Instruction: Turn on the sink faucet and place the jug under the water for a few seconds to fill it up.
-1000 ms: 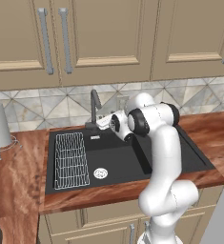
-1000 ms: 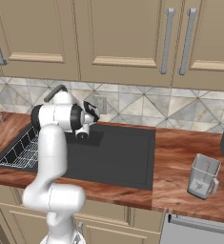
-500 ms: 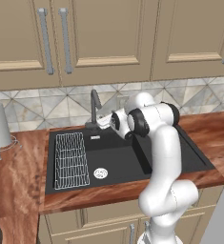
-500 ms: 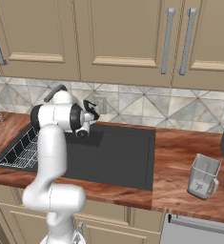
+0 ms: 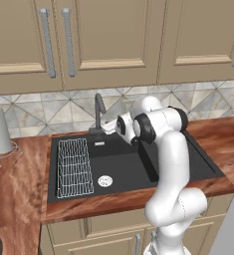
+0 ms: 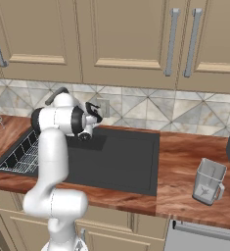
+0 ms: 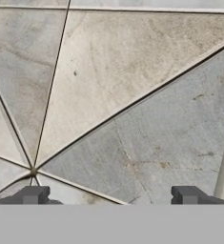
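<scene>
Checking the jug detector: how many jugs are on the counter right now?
1. The jug stands upright on the wooden counter right of the sink, apart from it. No other is hidden behind the arm.

Base views flank sink (image 5: 133, 169); hand view close on backsplash (image 7: 132, 95).

Robot arm (image 5: 171, 164): glossy white, rounded tubular links joined by dark grey to black ring-shaped joints, rising from a bulbous white base segment. End effector (image 7: 111, 195): two small, dark grey, blocky fingertips (image 7: 32, 194) set wide apart.
</scene>
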You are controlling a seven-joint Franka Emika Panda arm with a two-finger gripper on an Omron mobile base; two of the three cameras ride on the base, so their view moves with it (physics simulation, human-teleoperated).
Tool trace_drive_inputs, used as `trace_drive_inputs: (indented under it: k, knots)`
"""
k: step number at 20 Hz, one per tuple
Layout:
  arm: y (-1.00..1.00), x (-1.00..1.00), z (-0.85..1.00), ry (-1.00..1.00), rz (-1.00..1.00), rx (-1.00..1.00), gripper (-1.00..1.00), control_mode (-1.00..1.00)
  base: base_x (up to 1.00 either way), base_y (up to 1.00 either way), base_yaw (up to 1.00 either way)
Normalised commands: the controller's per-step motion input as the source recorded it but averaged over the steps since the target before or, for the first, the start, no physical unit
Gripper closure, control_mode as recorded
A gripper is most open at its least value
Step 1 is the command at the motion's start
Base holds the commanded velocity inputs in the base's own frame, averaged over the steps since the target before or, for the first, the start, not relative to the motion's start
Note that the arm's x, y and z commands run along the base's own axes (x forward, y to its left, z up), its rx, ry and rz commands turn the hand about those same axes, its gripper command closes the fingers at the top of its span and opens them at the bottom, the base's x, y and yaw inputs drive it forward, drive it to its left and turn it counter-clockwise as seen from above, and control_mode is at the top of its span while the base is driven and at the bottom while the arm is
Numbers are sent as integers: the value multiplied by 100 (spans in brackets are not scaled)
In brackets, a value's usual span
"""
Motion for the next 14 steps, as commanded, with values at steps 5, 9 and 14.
trace_drive_inputs:
  k: [5,9,14]
  knots:
    - [-99,0,0,0,-5,0,-100,-100,0,0,0]
    - [-100,-3,0,0,-4,0,-100,-100,0,0,0]
    - [-100,-14,0,0,-3,0,-100,-100,0,0,0]
